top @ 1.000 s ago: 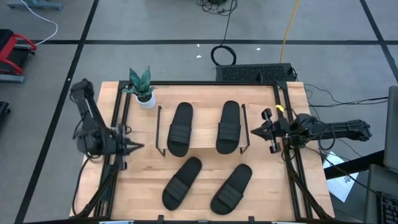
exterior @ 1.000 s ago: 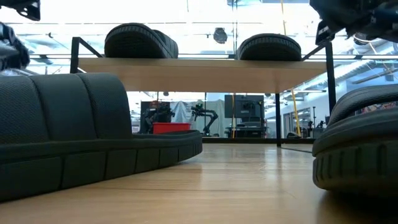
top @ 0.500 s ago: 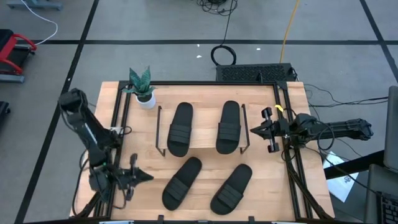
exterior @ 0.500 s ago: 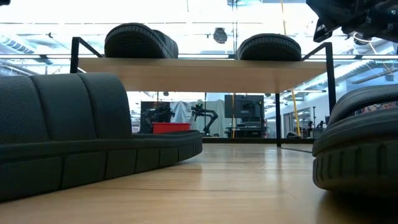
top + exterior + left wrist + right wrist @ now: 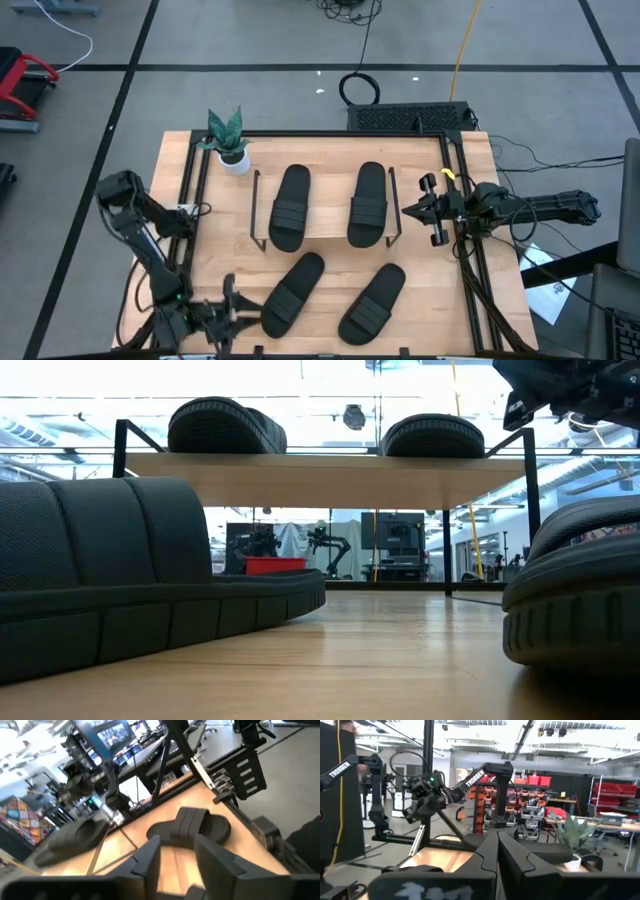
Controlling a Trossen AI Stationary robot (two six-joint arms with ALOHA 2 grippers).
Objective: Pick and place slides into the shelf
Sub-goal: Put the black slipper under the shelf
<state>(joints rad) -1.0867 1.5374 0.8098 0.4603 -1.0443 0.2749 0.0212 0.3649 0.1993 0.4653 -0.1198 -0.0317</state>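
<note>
Two black slides lie on the shelf's wood top (image 5: 328, 228), one on its left (image 5: 290, 207) and one on its right (image 5: 368, 203); the low view shows them as humps (image 5: 225, 425) (image 5: 432, 432) on the plank (image 5: 330, 468). Two more rest sole-down on the table, near left (image 5: 293, 293) and near right (image 5: 372, 302). My left gripper (image 5: 248, 318) hovers open at the near edge, pointing at the near-left slide (image 5: 190, 825), its fingers (image 5: 150, 862) short of it. My right gripper (image 5: 405, 210) waits shut beside the shelf's right frame.
A potted plant (image 5: 228, 140) stands at the far left corner of the table. Black rails (image 5: 190, 200) (image 5: 465, 250) run along both sides. The shelf's thin black side frames (image 5: 257, 210) (image 5: 393, 205) stand on the table. Bare wood (image 5: 330, 262) lies between the shelf and the near slides.
My left arm has swung from the table's left side, level with the shelf, toward the near edge, and its gripper now points right at the near-left slide. The slides and my right arm have stayed where they were.
</note>
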